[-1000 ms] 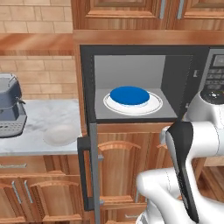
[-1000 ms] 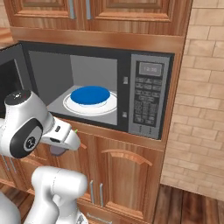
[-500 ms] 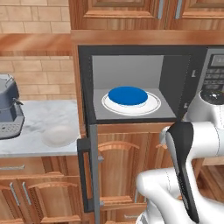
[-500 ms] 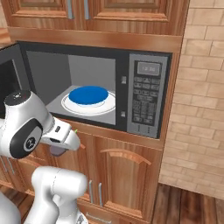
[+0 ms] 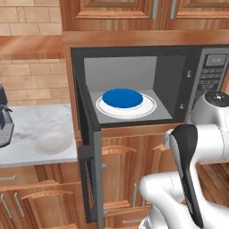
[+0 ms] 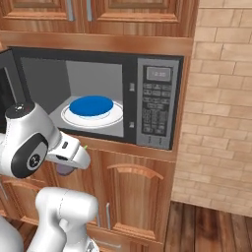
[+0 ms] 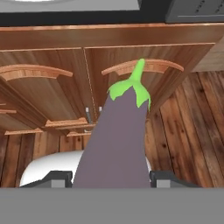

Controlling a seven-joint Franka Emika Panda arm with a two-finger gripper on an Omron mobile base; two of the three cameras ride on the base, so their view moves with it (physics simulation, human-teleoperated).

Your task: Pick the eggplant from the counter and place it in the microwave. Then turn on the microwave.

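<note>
In the hand view the eggplant [image 7: 118,140], dark purple-grey with a green stem cap, sticks out forward from my gripper [image 7: 112,179], which is shut on it. The two dark fingertips [image 7: 57,179] flank its base. In the right base view the gripper [image 6: 69,165] hangs below the microwave [image 6: 156,106], in front of the wooden cabinet doors, with the eggplant [image 6: 64,170] showing under the hand. The microwave [image 5: 120,74] stands with its door [image 5: 89,152] swung open to the left. The marbled counter [image 5: 31,127] lies to the left.
Inside the microwave a white plate [image 5: 150,106] carries a blue disc [image 5: 122,98]. A pale bowl [image 5: 53,142] and a grey coffee machine [image 5: 3,120] sit on the counter. Brown cabinet doors [image 7: 48,100] and a wooden floor [image 7: 192,131] are below. A brick wall [image 6: 221,98] rises at the right.
The whole picture has shifted left in both base views, so the camera has moved right. The arm keeps its pose and the eggplant stays in the gripper.
</note>
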